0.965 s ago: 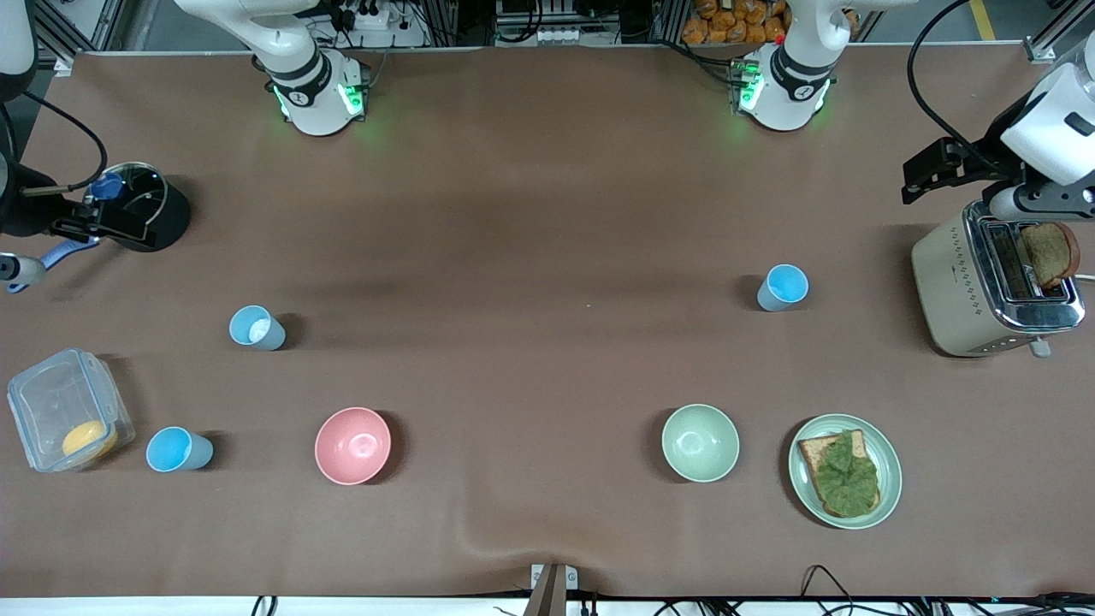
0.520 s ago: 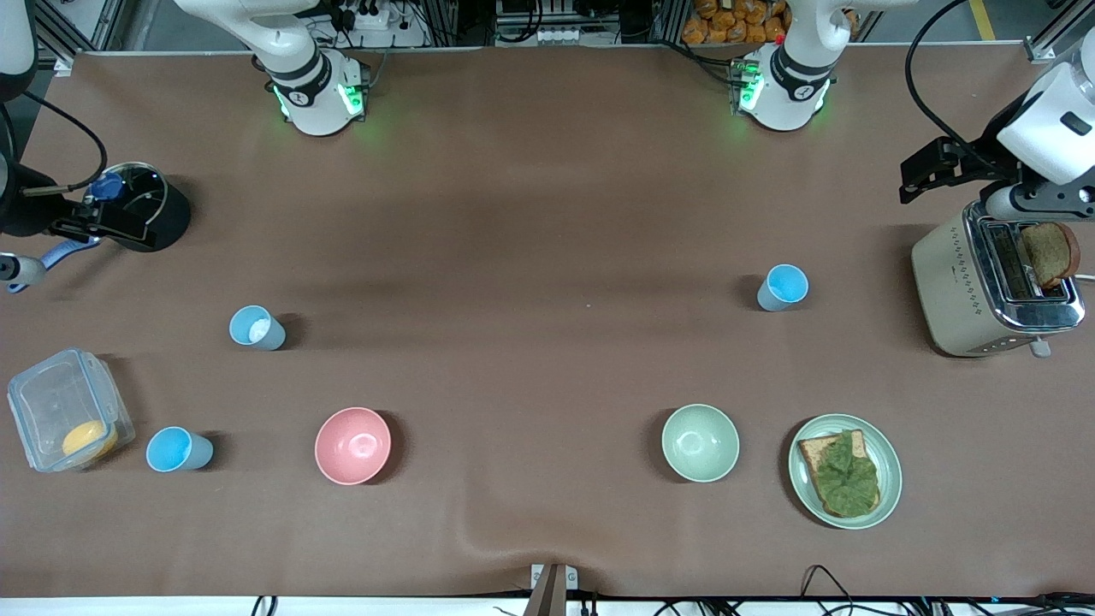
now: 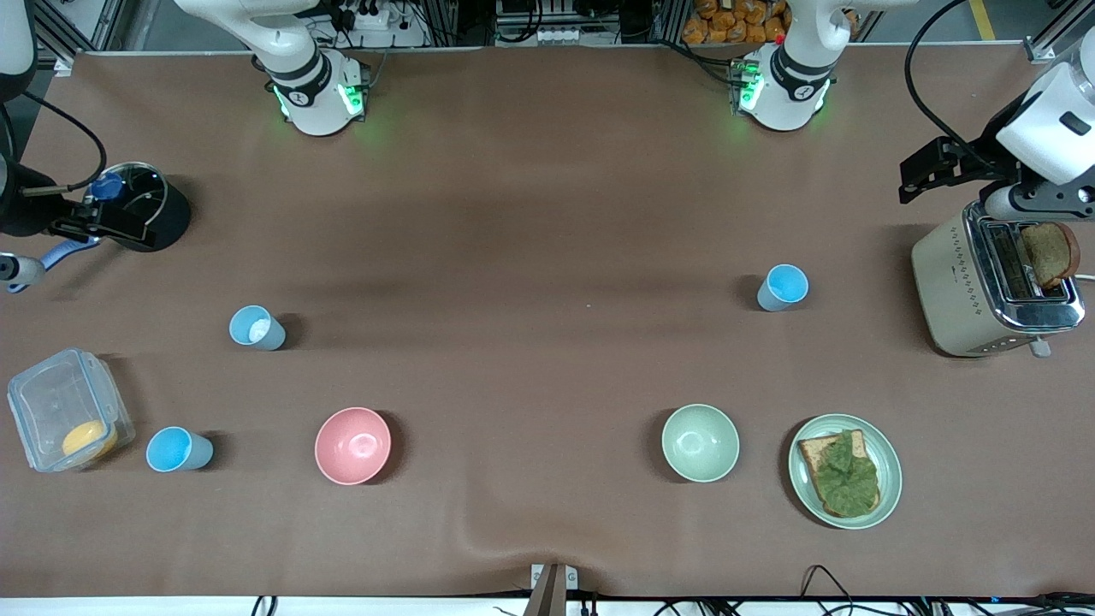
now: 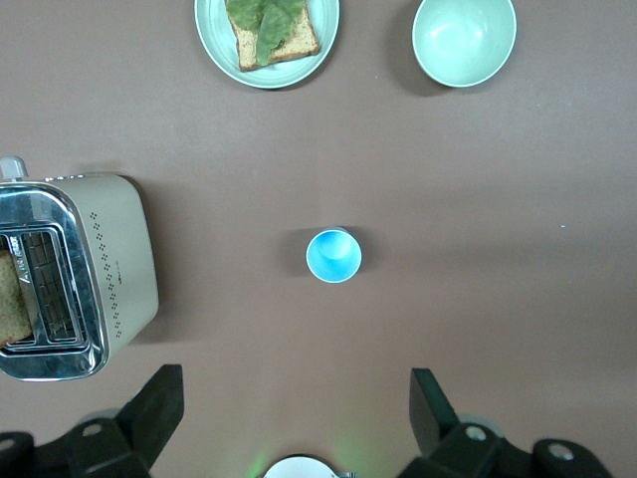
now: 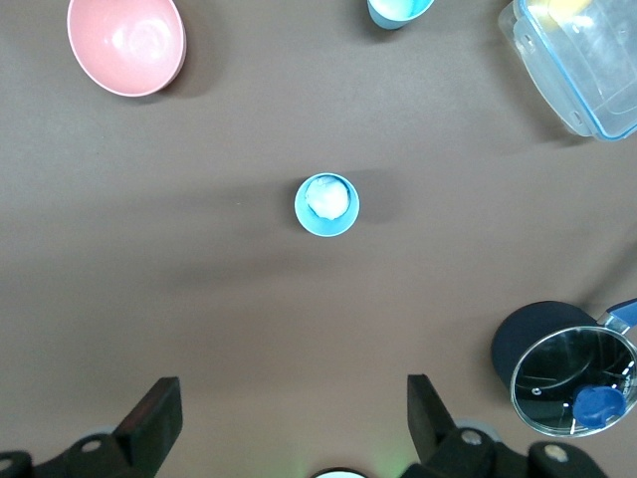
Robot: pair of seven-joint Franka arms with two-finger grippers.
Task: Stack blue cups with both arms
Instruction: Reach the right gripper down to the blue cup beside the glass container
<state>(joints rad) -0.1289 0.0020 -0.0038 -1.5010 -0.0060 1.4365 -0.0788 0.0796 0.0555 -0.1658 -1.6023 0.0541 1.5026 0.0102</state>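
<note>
Blue cups: we count three, all upright, apart and unstacked on the matte brown table cover (image 3: 547,214). They are small tapered tumblers, smooth, grey-blue outside. The whitish-inside cup (image 3: 256,328) stands toward the right arm's end. The second cup (image 3: 178,450), sky-blue inside, stands nearer the front camera, just beside a clear plastic container (image 3: 67,409) holding something yellow. The third cup (image 3: 782,287), sky-blue inside, stands toward the left arm's end, between the toaster (image 3: 992,282) and the table's middle.

We note a glossy round pink bowl (image 3: 352,445) and a pale green bowl (image 3: 700,442) nearer the front camera, well apart. Beside the green bowl is a green plate (image 3: 888,470) bearing bread topped with a leaf. A slice of bread stands in the metal toaster. A black pot (image 3: 145,205) with a glass lid sits at the right arm's end.

The left gripper (image 4: 297,423) hangs high over the third cup, jaws spread wide. The right gripper (image 5: 294,423) hangs high over the whitish-inside cup, jaws likewise spread. Nothing lies between either gripper and its cup.
</note>
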